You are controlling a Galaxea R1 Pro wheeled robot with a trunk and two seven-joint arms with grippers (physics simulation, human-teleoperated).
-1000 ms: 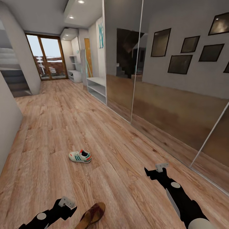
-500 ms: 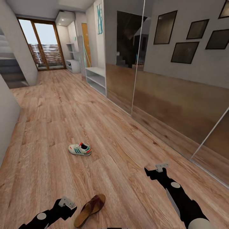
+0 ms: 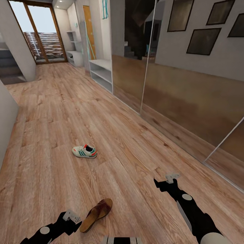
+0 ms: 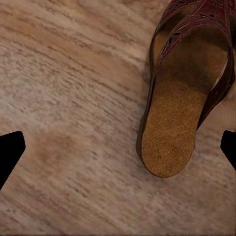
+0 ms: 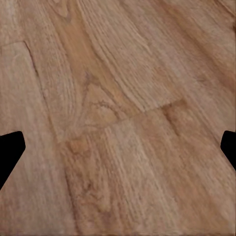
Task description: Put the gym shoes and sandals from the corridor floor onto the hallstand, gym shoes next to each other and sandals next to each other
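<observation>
One gym shoe (image 3: pixel 84 151), white with green stripes and a red-orange tongue, lies on the corridor floor (image 3: pixel 51 112) ahead of me. One brown sandal (image 3: pixel 96 214) lies close in front, just right of my left gripper (image 3: pixel 71 217). In the left wrist view the sandal (image 4: pixel 182 113) lies below my open left gripper (image 4: pixel 118 150), nearer one fingertip, untouched. My right gripper (image 3: pixel 167 181) hangs open over bare planks (image 5: pixel 118 123). The hallstand (image 3: pixel 75 57), a white bench with stepped wall shelves above, stands far down the corridor near the glass door.
A nearer low white shelf unit (image 3: pixel 101 73) stands against the right wall. Mirrored sliding doors (image 3: pixel 176 88) run along the right side. A grey wall corner (image 3: pixel 6 118) juts in at the left, with stairs (image 3: pixel 10 67) beyond it.
The whole view has tilted downward, so the shoe, sandal and doorway sit higher in the picture and the sandal shows fully. Both arms hold the same pose.
</observation>
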